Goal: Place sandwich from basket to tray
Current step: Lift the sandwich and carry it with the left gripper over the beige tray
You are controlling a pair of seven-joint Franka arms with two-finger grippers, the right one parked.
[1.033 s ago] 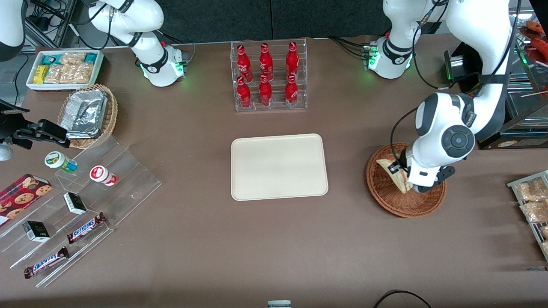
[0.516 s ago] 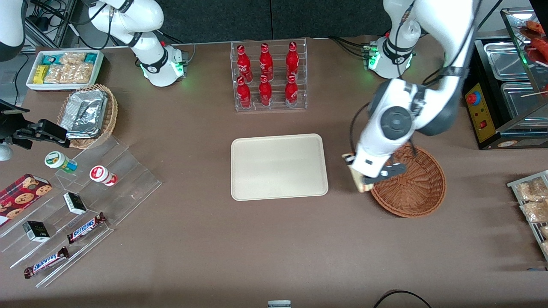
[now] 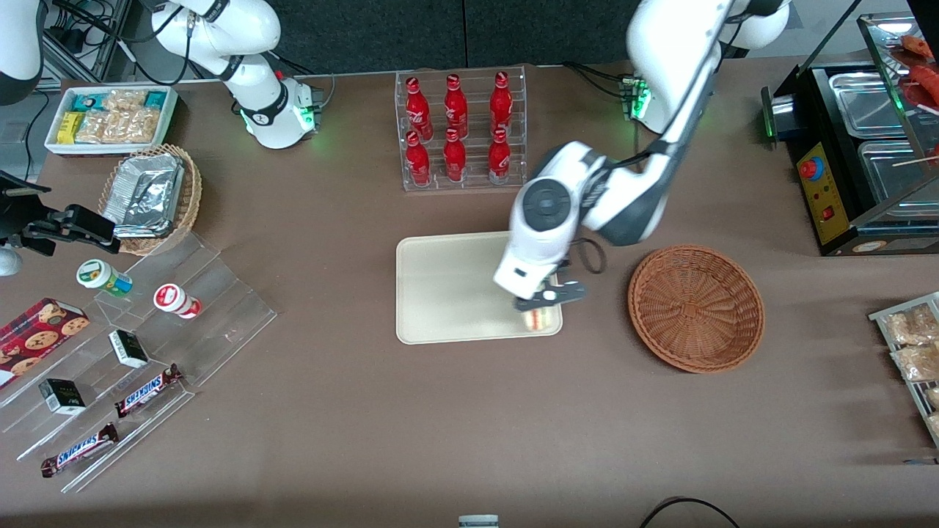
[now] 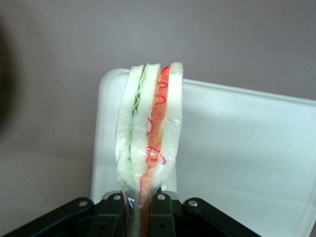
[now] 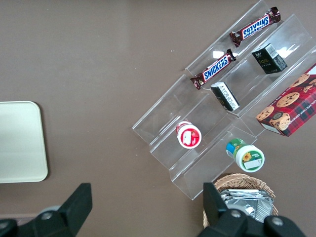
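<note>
The cream tray (image 3: 455, 286) lay mid-table beside the emptied wicker basket (image 3: 695, 308). Above the tray's near corner nearest that basket, the left gripper (image 3: 541, 302) pinched the wrapped sandwich (image 4: 148, 143) by one end; it looked light, soft, easily crushed, slippery.

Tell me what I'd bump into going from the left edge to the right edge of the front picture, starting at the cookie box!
Cookie box → foil-tray basket → tray → gripper holding the sandwich over the tray → basket → snack rack.
</note>
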